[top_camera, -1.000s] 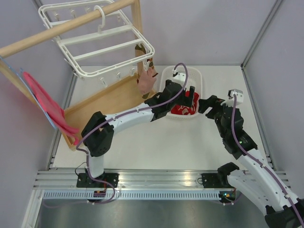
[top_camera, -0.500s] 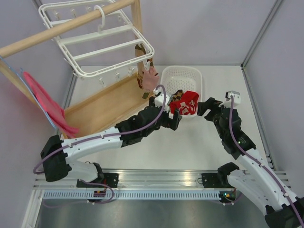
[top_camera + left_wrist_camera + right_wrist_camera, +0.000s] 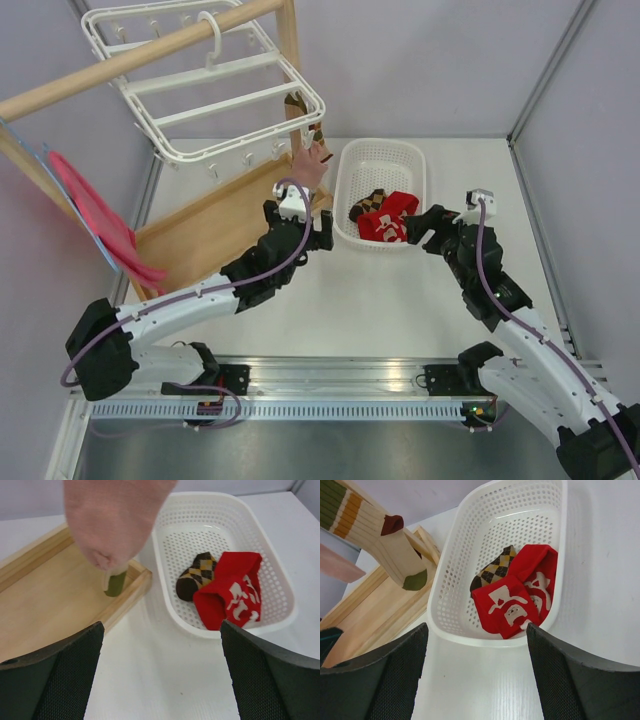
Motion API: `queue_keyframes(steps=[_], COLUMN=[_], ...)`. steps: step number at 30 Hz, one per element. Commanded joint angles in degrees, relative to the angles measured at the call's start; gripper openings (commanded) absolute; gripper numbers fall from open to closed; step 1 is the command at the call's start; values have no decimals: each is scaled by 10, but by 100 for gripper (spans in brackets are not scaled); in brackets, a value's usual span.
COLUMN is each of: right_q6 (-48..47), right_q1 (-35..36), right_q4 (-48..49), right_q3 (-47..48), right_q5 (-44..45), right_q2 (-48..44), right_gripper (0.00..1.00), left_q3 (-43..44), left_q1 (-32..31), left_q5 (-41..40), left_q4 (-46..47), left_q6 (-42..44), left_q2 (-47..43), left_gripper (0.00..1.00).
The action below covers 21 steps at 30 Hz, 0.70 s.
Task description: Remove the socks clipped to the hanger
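**Left tool open at the pink sock, two still clipped**

My left tool (image 3: 161, 625) stands spread as wide as it goes, with nothing between its fingers. It is aimed at the pale pink fabric sock (image 3: 112, 520), near it but not touching. My right tool (image 3: 428, 222) is also well open and empty. It hovers at the right near corner of the white perforated plastic basket (image 3: 345, 190), out of the left arm's way, I'd judge.

The pink sock hangs from the right near corner of the large white plastic drying hanger (image 3: 316, 103), over the edge of the wooden tray (image 3: 45, 595) just beside the basket. Right behind it hangs a cream sock with an olive toe, brown heel and striped cuff (image 3: 395, 555). Both seem held by the upper end only, so they drop under their own weight — long axis roughly up-and-down, toes pointing down at the tray. That suits me: the free toe end is what I can close on, and a downward pull should work against the clip.

In the basket on the white bench (image 3: 380, 310) lie red socks with white marks (image 3: 230, 595) and a brown-and-cream diamond-checkered sock (image 3: 197, 575), crumpled together — off the hanger, so done by my reckoning.
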Motion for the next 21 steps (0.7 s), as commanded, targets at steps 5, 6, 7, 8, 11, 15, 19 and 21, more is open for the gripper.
queue_keyframes(steps=[5, 6, 7, 8, 11, 15, 19, 21], right_q6=[15, 11, 9, 8, 0, -8, -11, -15], right_q1=[-3, -3, -3, -2, -3, -2, -3, -3], right_q4=[46, 46, 46, 47, 47, 51, 62, 66], right_q3=[-5, -6, -6, -7, -7, -10, -12, -12], right_q5=[-45, -45, -44, -45, -45, -45, -50, -49], right_q2=[4, 3, 2, 2, 4, 12, 22, 23], right_gripper=[83, 83, 83, 83, 83, 83, 83, 83], left_q3=[-56, -52, -48, -42, -34, -15, -9, -7], left_q1=[64, 67, 72, 75, 84, 93, 104, 105], left_q5=[47, 55, 57, 61, 74, 77, 88, 93], left_q4=[227, 235, 240, 246, 274, 281, 296, 302], left_q6=[99, 108, 110, 112, 115, 119, 118, 118], left_q2=[15, 28, 33, 38, 57, 85, 108, 117], left_gripper=[100, 100, 100, 100, 100, 100, 100, 100])
